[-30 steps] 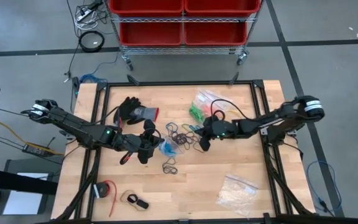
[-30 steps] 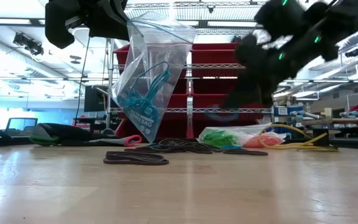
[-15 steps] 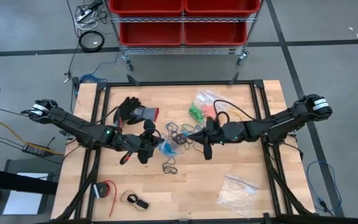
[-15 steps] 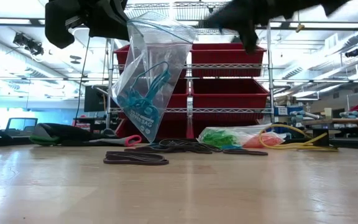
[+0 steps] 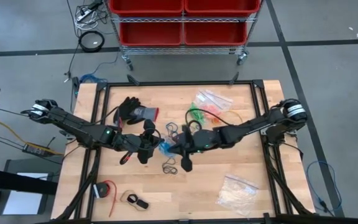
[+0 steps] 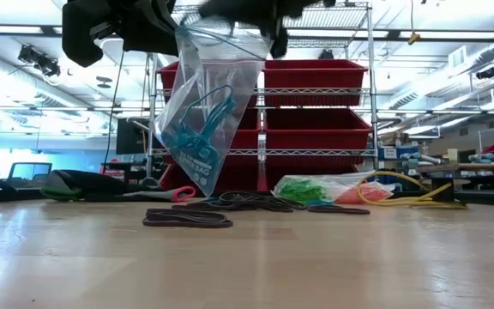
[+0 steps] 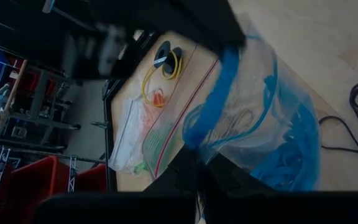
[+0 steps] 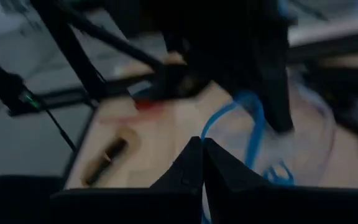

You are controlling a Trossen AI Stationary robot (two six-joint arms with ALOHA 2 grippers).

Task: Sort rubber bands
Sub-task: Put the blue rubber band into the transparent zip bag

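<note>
the left gripper (image 5: 146, 142) was clamped on the rim of a clear zip bag (image 6: 202, 107) of blue rubber bands (image 6: 197, 133), hung above mid-bench. the right gripper (image 5: 178, 149), at the bag's mouth, seemed closed on a blue band (image 8: 246, 134). loose dark bands (image 5: 180, 132) lay near the bench (image 5: 229, 205) centre.

Blurred: own dark fingers (image 8: 201, 165) pressed together, a blue rubber band (image 8: 244, 124) looping just beyond them, wooden tabletop (image 8: 135, 168) behind, dark arm (image 8: 229, 56) looming over it.
</note>
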